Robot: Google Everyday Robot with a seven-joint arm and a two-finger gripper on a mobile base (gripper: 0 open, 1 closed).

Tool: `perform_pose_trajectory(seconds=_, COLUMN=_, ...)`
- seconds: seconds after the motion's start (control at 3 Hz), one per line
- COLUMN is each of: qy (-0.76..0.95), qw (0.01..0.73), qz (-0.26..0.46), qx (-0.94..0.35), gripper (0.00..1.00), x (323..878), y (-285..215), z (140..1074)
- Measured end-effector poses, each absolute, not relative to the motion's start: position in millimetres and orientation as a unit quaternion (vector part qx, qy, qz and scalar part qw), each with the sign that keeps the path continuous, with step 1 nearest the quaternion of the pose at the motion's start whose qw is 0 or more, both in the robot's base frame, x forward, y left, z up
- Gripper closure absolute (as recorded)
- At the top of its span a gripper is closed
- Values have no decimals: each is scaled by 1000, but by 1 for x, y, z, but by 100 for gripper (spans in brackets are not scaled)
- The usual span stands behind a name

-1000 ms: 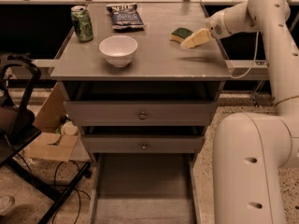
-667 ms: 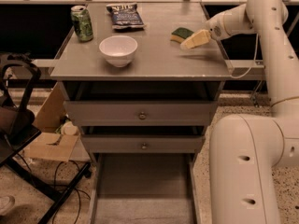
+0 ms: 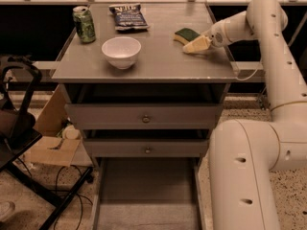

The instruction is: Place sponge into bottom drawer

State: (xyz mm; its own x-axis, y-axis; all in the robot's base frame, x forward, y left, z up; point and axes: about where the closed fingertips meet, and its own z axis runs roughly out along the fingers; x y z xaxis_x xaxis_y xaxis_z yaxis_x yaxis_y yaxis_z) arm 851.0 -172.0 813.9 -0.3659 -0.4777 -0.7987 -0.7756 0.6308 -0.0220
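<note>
End effector [image 3: 195, 45] sits just beside sponge [image 3: 186, 34] on cabinet top [image 3: 158, 63]; its opening cannot be told.

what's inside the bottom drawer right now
In the bottom drawer only bare grey floor shows; its rear, tucked under the middle drawer, is hidden. The sponge lies on the tabletop, beside the gripper.

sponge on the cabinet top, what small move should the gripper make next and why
Probably ease the gripper toward the sponge and take hold of it. The sponge lies flat on the cabinet top right beside the gripper, not lifted, and the bottom drawer below already stands pulled out, so the grasp seems to be the step that is missing.
</note>
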Motion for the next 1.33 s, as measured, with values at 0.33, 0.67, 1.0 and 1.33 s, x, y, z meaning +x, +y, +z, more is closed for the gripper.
perform_pose_trajectory(seconds=0.33, qy=806, qw=407, qz=183, qx=-389, gripper=64, x=851, y=-172, z=814)
perform_pose_trajectory(seconds=0.67, qy=806, qw=407, qz=183, qx=-389, gripper=89, x=850, y=-171, z=820)
perform_pose_trajectory(seconds=1.0, qy=806, qw=407, qz=183, qx=-389, gripper=100, x=850, y=-171, z=822)
perform_pose_trajectory(seconds=1.33, qy=805, qw=396, qz=152, qx=-416, gripper=100, x=838, y=-173, z=845)
